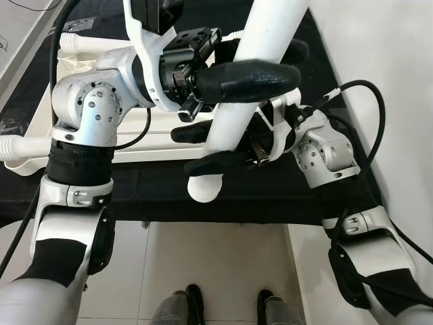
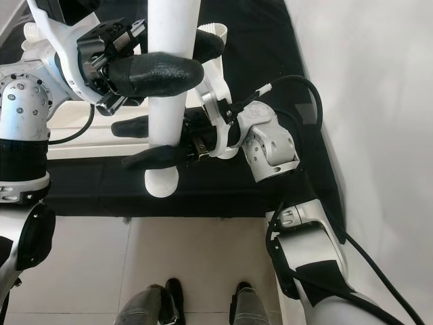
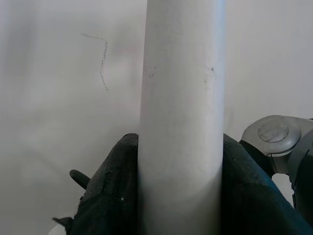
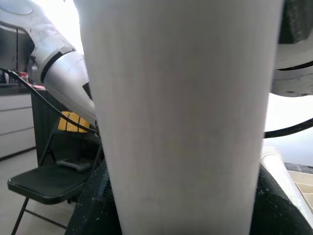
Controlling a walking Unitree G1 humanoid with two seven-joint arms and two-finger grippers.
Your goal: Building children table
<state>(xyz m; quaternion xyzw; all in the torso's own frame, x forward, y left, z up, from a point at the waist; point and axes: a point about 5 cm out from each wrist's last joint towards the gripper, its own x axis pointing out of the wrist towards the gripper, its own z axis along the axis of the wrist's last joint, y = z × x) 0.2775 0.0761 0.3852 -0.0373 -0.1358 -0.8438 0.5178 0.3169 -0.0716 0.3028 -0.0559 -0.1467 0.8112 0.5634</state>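
No readable text, labels or numbers anywhere.

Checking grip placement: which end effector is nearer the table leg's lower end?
Right. The right end effector clamps the table leg just above its lower end; the left end effector clamps it higher up.

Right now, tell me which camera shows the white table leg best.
The right eye view: the white table leg runs from top edge to its rounded end, with the left gripper above the right gripper. The left eye view shows much the same. Both wrist views show close-up shaft between fingers.
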